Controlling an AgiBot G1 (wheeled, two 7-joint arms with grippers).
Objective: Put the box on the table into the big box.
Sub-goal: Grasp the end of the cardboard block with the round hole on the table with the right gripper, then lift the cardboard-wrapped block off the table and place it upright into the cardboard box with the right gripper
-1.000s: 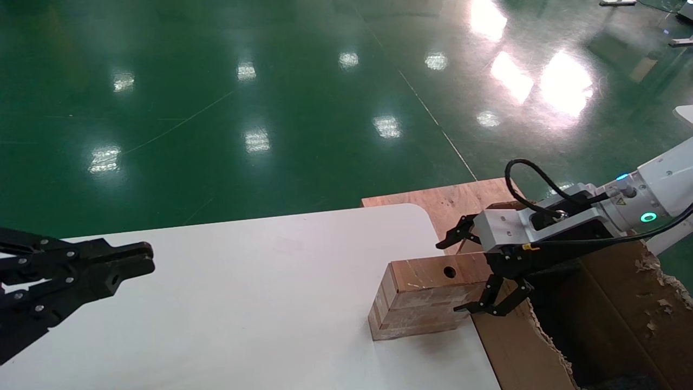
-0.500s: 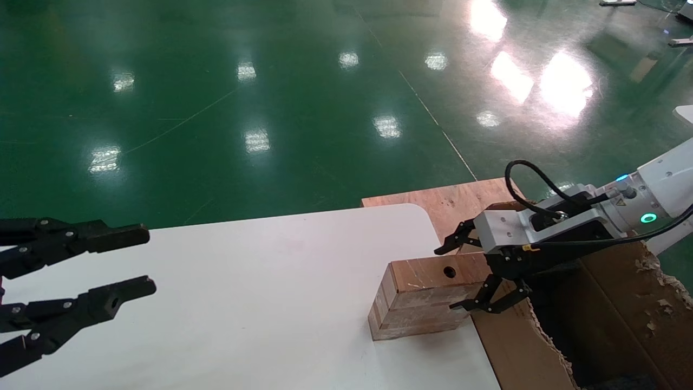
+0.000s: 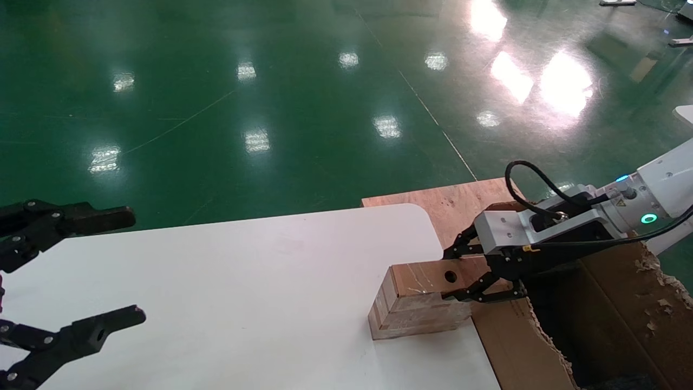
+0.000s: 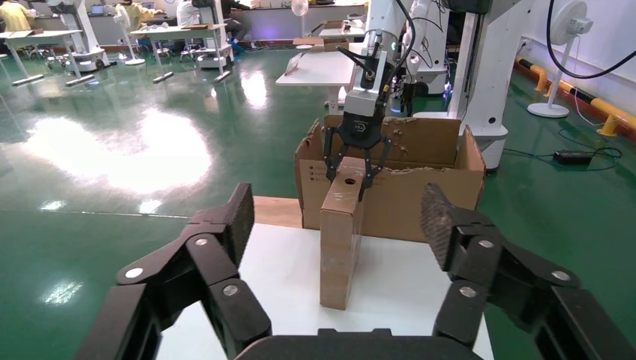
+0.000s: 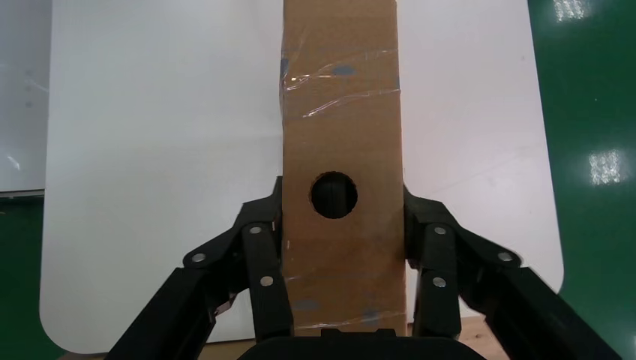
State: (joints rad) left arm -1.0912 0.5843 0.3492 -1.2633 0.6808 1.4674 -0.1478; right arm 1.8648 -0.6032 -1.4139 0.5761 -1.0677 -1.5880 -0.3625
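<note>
The box, small, reddish-brown and taped, stands on the table at its right edge, against the big box. A round hole shows in its top face. My right gripper reaches over the big box's torn rim and is closing on the box's near end, a finger on each side. My left gripper hovers open over the table's left end, far from the box, with nothing between its fingers. The big box stands open behind it.
A flat wooden board lies beyond the table's rounded corner, under the big box. Green shiny floor surrounds the table. Other tables and robot stands are far off in the left wrist view.
My right gripper's fingers have narrowed around the box but are not clamping it yet. My left gripper has gone from shut to wide open and drawn slightly back to the left.
</note>
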